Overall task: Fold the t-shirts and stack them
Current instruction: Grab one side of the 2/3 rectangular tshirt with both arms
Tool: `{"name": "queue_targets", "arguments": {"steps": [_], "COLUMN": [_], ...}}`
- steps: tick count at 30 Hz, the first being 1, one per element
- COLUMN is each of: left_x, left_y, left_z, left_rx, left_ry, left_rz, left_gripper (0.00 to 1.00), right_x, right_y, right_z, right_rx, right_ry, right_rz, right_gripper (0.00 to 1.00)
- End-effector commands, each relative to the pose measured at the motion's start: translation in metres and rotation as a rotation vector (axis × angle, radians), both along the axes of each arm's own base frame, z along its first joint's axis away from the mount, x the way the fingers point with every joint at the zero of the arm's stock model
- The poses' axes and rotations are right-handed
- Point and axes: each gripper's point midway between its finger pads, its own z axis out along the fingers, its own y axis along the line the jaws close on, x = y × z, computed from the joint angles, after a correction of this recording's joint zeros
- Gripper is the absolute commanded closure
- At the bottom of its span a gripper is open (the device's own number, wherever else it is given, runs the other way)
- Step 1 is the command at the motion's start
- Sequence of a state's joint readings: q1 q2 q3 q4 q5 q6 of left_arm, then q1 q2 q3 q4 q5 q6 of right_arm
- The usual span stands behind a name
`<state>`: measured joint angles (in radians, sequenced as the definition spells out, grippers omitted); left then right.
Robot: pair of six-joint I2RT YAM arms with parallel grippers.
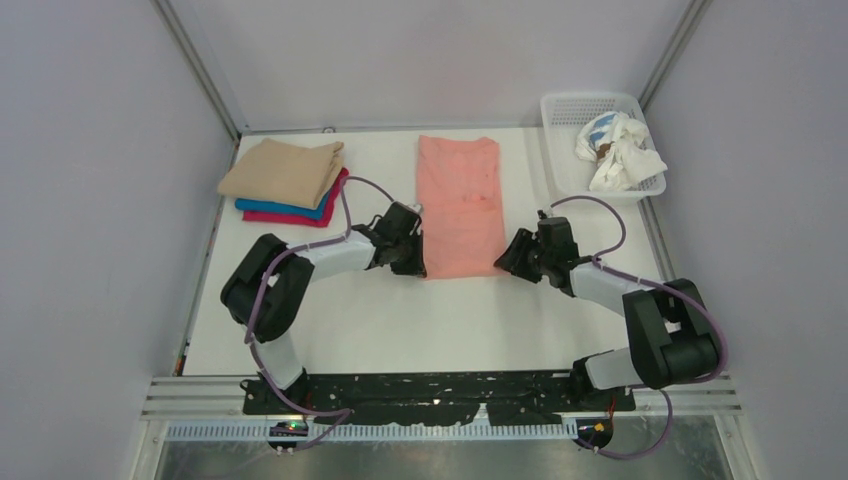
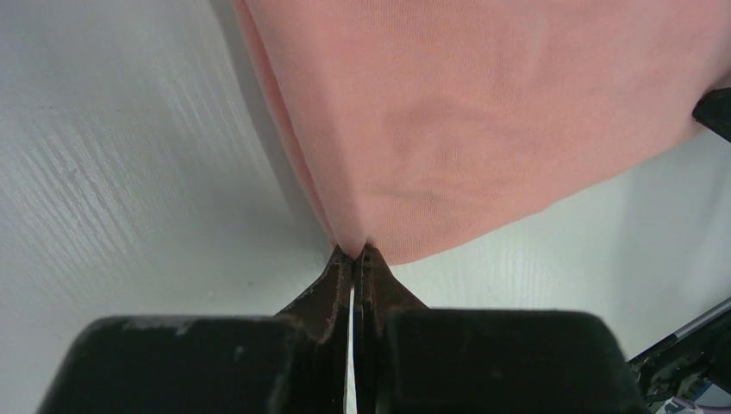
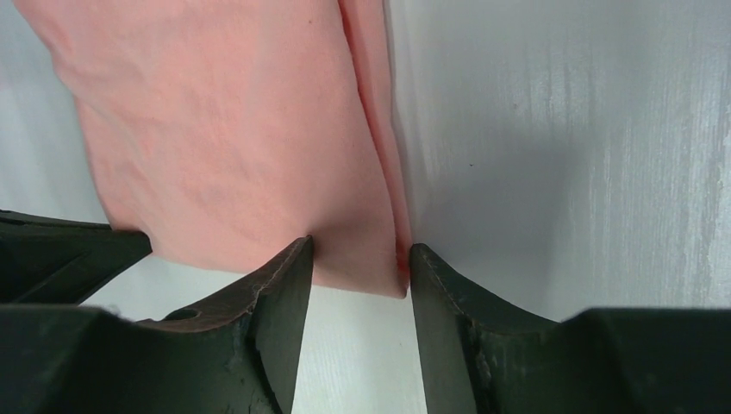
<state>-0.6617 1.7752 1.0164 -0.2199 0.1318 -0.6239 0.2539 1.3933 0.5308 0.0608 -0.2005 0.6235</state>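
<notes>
The salmon-pink t-shirt [image 1: 460,203] lies as a long folded strip in the middle of the white table. My left gripper [image 1: 412,262] is shut on its near left corner; the left wrist view shows the cloth [image 2: 483,121] pinched at the fingertips [image 2: 372,259]. My right gripper [image 1: 508,262] is open at the near right corner, its fingers [image 3: 289,267] on either side of the cloth's corner [image 3: 259,155]. The tan t-shirt [image 1: 285,170] tops a folded pile over the bright blue [image 1: 290,210] and magenta [image 1: 300,218] ones at the back left.
A white plastic basket [image 1: 560,170] holding crumpled white cloths [image 1: 618,148] stands at the back right. Grey walls enclose the table on three sides. Both arm bases sit at the near edge.
</notes>
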Motion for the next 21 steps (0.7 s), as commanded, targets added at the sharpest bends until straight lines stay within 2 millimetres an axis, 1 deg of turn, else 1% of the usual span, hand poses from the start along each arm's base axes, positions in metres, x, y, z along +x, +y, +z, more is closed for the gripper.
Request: {"name": "queue_targets", "arguments": {"steps": [1, 2, 3, 5, 10, 12, 15, 17, 19, 21], "left_x": [0.000, 0.000, 0.000, 0.000, -0.001, -0.001, -0.003, -0.004, -0.005, -0.005], "left_y": [0.001, 0.001, 0.000, -0.001, -0.003, -0.002, -0.001, 0.000, 0.001, 0.001], "left_z": [0.004, 0.004, 0.004, 0.005, 0.007, 0.006, 0.006, 0.006, 0.008, 0.008], "left_rx": [-0.004, -0.006, -0.008, -0.012, -0.023, -0.020, -0.019, -0.017, -0.017, -0.015], "left_ry": [-0.025, -0.024, -0.022, -0.022, -0.023, -0.019, -0.018, -0.022, -0.026, -0.029], "left_rz": [-0.010, -0.009, -0.009, -0.008, -0.013, -0.008, -0.009, -0.008, -0.011, -0.013], "left_gripper": [1.00, 1.00, 1.00, 1.00, 1.00, 1.00, 1.00, 1.00, 1.00, 1.00], "right_x": [0.001, 0.000, -0.002, -0.004, -0.013, -0.016, -0.018, -0.024, -0.026, -0.025], "right_y": [0.001, 0.001, 0.001, 0.001, -0.002, -0.004, -0.004, -0.007, -0.010, -0.009], "right_z": [-0.005, -0.007, -0.009, -0.010, -0.010, -0.012, -0.010, -0.011, -0.012, -0.011], "right_rx": [-0.006, -0.005, -0.005, -0.001, -0.012, -0.023, -0.022, -0.034, -0.047, -0.047], "right_ry": [0.016, 0.022, 0.028, 0.039, 0.047, 0.055, 0.048, 0.067, 0.062, 0.055], "right_rz": [0.012, 0.012, 0.011, 0.015, 0.021, 0.019, 0.022, 0.020, 0.018, 0.025], "right_gripper": [0.52, 0.55, 0.61, 0.65, 0.62, 0.63, 0.66, 0.67, 0.72, 0.81]}}
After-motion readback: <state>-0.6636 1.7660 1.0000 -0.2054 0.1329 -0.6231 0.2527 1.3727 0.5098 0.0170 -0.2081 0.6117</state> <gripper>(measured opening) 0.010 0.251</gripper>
